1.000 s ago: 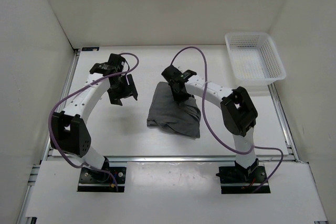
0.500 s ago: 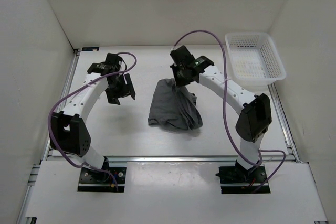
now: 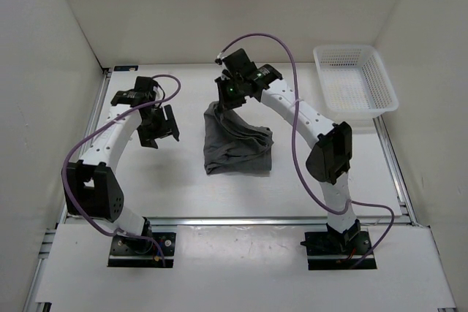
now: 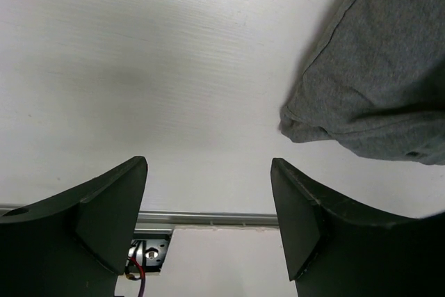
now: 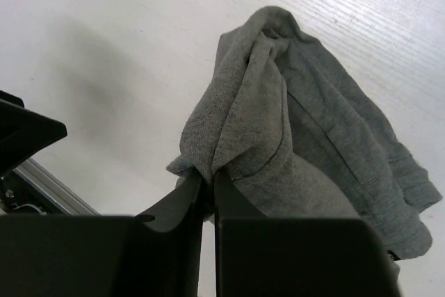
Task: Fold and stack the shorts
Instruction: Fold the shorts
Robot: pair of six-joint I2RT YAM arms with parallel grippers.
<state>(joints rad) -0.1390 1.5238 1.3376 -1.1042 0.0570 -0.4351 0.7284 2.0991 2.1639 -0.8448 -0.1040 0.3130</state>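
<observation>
Since the earlier frames the right arm has swung away from its base toward the far left of the counter [image 3: 183, 173], drawing a pinch of cloth with it, and the left arm has drifted a little to the left.

Finding 1: the right end effector [image 5: 209, 179] is closed on a gathered ridge of the shorts [image 3: 238, 144]. The fingers nip the cloth near its far edge and hold that part raised.

Finding 2: the remainder of the shorts hangs down from the pinch and lies in a bunched heap at mid-counter, between the two arms. Creases and one seam are visible, but no flat, squared fold.

Finding 3: the left end effector [image 3: 159, 134] hangs above bare counter just left of the shorts, with its fingers spread wide and nothing between them. It does not touch the cloth.

Finding 4: a white mesh basket [image 3: 356, 78] stands at the far right corner, well apart from the shorts.

Assessment: the task appears to be at an early or middle stage. The garment is being dragged or turned over rather than finished. The shorts have yet to be laid out flat, and the fold is not yet completed and pressed. The folded piece must then go to its final stacking place.
</observation>
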